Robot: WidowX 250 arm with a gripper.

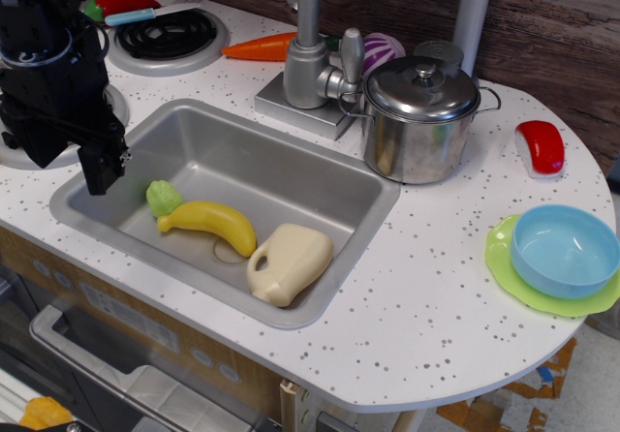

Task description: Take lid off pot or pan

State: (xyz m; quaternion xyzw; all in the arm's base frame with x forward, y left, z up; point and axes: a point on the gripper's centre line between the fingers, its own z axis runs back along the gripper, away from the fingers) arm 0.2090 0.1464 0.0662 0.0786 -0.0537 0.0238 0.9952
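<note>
The shiny steel pot [418, 141] stands on the counter right of the sink, next to the faucet. The domed steel lid [422, 87] with its small knob sits on the pot and covers it. My black gripper [101, 172] hangs far to the left, over the left rim of the sink, well away from the pot and holding nothing. Its fingers overlap in this view, but they are open.
The grey sink basin [291, 166] holds a banana [213, 223], a green item [163, 198] and a cream jug [289, 262]. The faucet [310, 64] stands behind it. A blue bowl [566, 250] on a green plate sits at the right, with a red item [542, 145] behind. Stove burners are at the back left.
</note>
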